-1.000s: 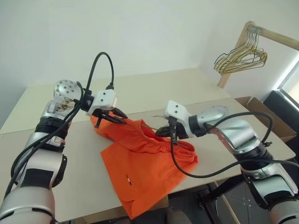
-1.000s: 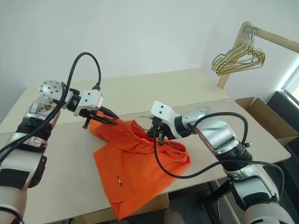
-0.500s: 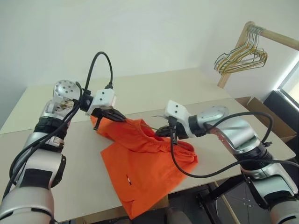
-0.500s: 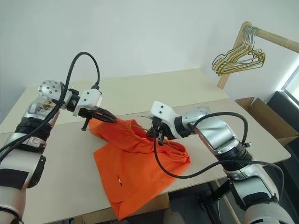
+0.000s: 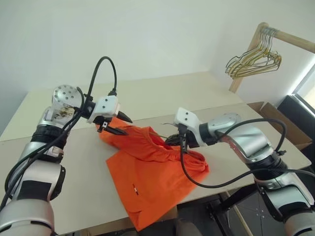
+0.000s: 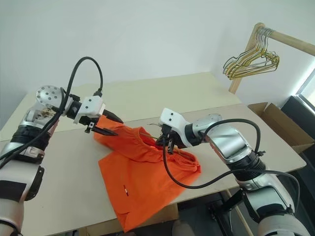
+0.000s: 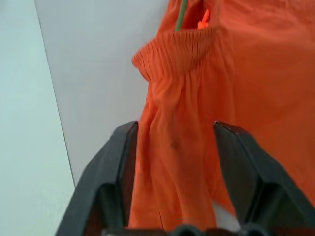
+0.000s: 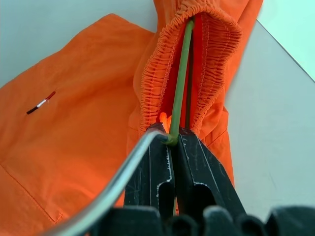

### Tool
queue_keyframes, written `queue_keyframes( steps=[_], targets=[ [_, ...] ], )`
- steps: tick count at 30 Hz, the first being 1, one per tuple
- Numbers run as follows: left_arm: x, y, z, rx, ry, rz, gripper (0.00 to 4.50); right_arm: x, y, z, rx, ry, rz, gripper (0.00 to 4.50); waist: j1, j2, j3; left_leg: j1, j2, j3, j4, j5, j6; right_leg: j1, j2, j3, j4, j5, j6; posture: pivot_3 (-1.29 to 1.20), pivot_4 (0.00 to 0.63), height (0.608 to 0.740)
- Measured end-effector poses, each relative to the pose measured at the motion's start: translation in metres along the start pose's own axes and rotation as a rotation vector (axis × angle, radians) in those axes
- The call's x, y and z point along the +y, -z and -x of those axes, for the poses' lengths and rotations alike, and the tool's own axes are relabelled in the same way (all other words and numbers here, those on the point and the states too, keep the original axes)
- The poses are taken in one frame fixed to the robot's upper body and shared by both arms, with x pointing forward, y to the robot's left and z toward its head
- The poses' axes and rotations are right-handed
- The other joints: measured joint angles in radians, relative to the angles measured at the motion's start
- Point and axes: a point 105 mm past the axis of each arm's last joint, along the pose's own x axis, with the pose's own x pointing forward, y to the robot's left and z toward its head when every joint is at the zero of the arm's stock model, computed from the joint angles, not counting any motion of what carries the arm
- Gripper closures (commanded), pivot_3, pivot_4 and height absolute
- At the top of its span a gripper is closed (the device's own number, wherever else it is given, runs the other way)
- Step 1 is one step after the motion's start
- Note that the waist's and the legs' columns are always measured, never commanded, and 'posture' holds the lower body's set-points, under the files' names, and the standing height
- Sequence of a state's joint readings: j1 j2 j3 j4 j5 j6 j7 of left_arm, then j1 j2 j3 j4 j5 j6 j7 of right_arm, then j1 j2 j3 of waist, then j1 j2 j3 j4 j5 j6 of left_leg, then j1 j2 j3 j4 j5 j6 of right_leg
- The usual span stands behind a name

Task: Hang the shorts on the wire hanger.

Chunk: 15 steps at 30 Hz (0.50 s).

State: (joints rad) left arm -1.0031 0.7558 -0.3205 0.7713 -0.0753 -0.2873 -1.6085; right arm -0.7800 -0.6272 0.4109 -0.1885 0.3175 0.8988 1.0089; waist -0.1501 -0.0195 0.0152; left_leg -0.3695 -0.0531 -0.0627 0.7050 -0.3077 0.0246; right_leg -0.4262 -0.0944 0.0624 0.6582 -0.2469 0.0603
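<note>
**Two grippers work at the orange shorts' waistband**

Two black-fingered grippers meet the orange shorts (image 5: 150, 167) on a pale table (image 5: 206, 96). The left gripper (image 7: 174, 142) stands partly open, with plain fabric of the shorts lying between its fingers. The right gripper (image 8: 172, 147) is clamped shut on the wire hanger (image 8: 181, 83), whose thin greenish wire runs inside the waistband opening. The shorts' lower part hangs over the table's near edge. Bare tabletop lies behind both arms. A cluster of wire hangers (image 5: 253, 59) hangs on a wooden rail (image 5: 290, 39), well apart.
</note>
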Motion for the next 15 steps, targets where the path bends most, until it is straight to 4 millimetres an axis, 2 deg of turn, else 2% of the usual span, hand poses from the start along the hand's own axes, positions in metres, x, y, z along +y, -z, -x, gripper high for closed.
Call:
queue_keyframes(
  steps=[7,10,15],
  targets=[
    [-0.006,0.040,-0.002,0.185,-0.030,0.026,2.00,0.000,0.001,0.000,0.003,0.000,-0.003,4.50,0.003,0.000,0.000,0.000,0.000,0.000,0.000,0.000,0.000,0.000,0.000,0.000,0.000,0.000,0.000,-0.10,0.000,0.740],
    [-0.006,0.047,-0.009,0.198,-0.040,0.054,2.54,0.000,0.001,0.000,0.004,0.000,-0.003,4.50,0.006,0.000,0.000,0.000,-0.001,0.000,0.000,0.000,0.000,0.000,0.000,0.000,0.000,0.000,0.000,-0.10,0.000,0.740],
    [-0.001,0.044,-0.013,0.193,-0.047,0.049,3.98,0.000,0.002,0.002,0.008,0.005,-0.004,4.50,0.004,0.000,0.000,0.000,0.000,0.000,0.000,0.000,0.000,0.000,0.000,0.000,0.000,0.000,0.000,-0.11,0.000,0.740]
  ],
)
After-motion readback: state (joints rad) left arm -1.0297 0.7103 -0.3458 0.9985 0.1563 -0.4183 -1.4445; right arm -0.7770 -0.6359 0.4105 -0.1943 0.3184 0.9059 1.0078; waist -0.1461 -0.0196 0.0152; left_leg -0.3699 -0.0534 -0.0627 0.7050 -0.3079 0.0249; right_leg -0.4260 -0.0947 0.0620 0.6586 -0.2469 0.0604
